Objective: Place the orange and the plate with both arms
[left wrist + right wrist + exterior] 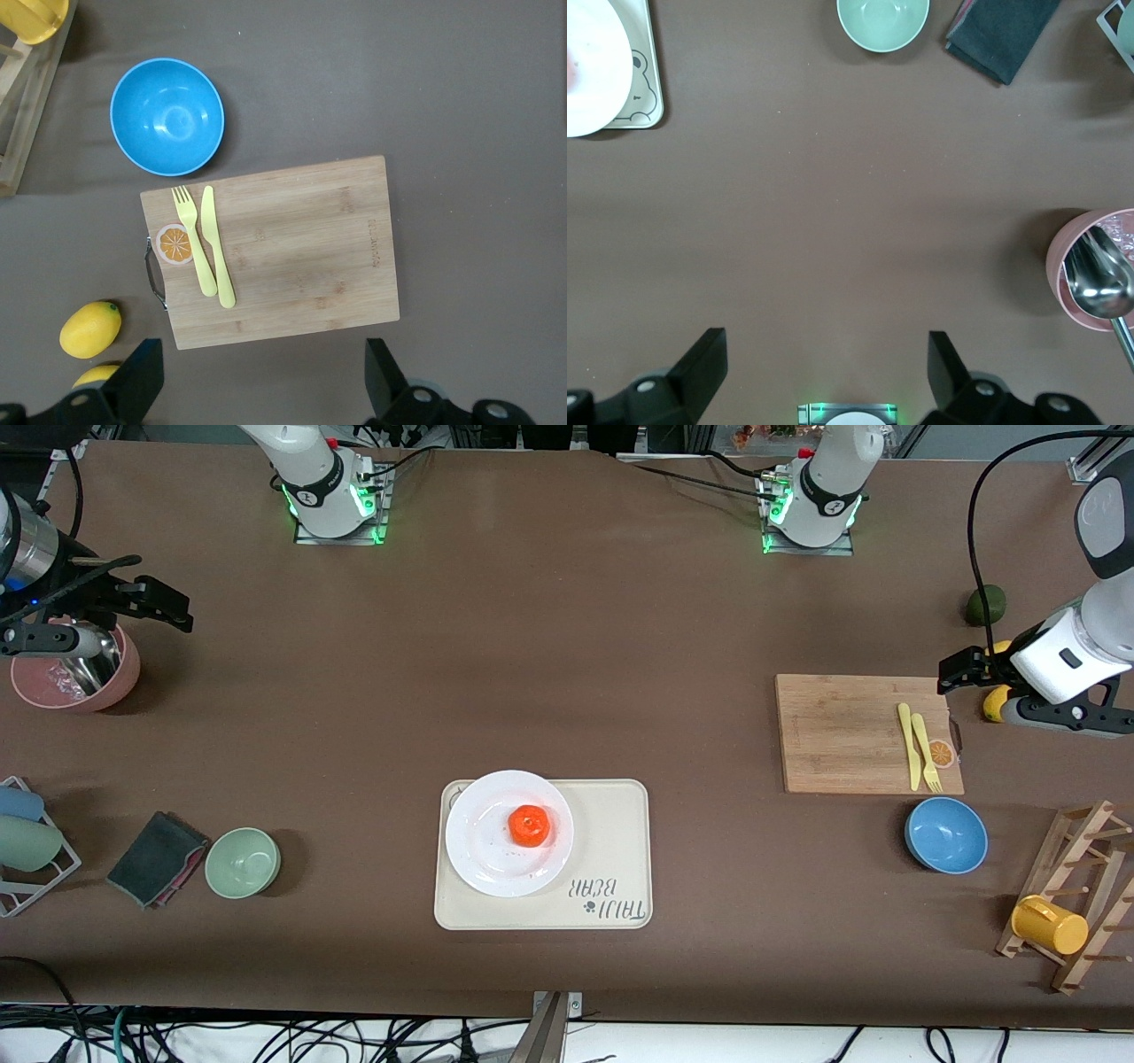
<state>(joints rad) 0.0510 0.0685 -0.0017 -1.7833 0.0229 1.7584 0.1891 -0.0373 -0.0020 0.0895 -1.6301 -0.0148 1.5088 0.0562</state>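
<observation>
Orange (pixel 529 825): it sits on the plate (pixel 496 859), a little off the middle, toward the left arm's end of the worktop. Small, round, slightly flat, bright orange-red.

Plate: white and glossy, it lies on the cream tray (pixel 611 824) with the bear print, at the tray's end toward the right arm. In the right wrist view I see only its edge (pixel 589 80) on the tray corner (pixel 642 97).

My left hand (pixel 948 673): it hangs over the worktop by the edge of the wooden board (pixel 842 731), near the lemons (pixel 994 704). Fingers spread wide, holding nothing. In its own view the two fingertips (pixel 146 372) stand far apart.

My right hand (pixel 182 615): it hangs over the worktop beside the pink bowl (pixel 106 682) with the metal spoon, well apart from the tray. Fingers (pixel 709 359) also spread, empty.

How the orange will handle, I think: light, a bit soft, the peel gives grip. It can roll on the smooth plate. I would take it from above, fingers on two sides of its widest part, with gentle pressure.

How the plate will handle, I think: stiff, heavier, slippery, it can break. Only the thin rim offers a hold, so I would pinch the rim where it hangs past the tray edge, and keep it level.

Task state, as I judge: both things look already placed.
</observation>
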